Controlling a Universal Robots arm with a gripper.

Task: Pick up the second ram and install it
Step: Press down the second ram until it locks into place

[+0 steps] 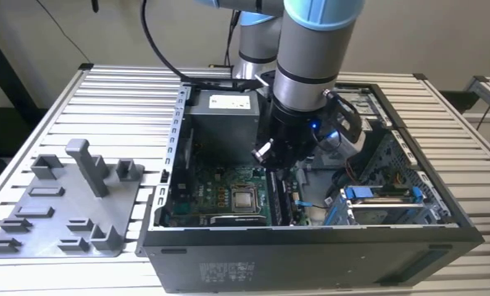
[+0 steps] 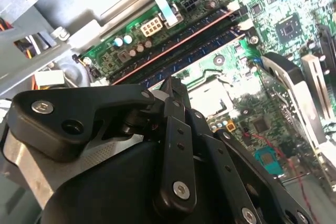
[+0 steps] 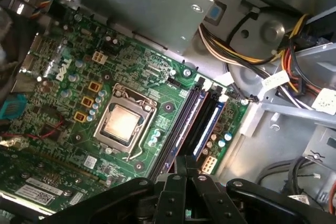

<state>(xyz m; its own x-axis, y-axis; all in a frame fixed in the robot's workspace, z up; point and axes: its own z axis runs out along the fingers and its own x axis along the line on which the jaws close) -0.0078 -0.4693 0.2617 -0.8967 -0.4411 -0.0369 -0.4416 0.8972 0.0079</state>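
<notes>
The gripper (image 3: 185, 174), fingers pressed together with nothing visibly held, hung just above the ram (image 3: 181, 121), whose long axis ran beside the processor (image 3: 121, 124).

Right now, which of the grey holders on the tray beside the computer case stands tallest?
The slim upright post at the far side of the tray; the other holders are all low blocks.

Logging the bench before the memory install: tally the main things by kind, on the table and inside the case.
Computer case: 1
Grey holder tray: 1
Power supply box: 1
Silver processor chip: 1
Robot gripper: 1
Total: 5
</notes>
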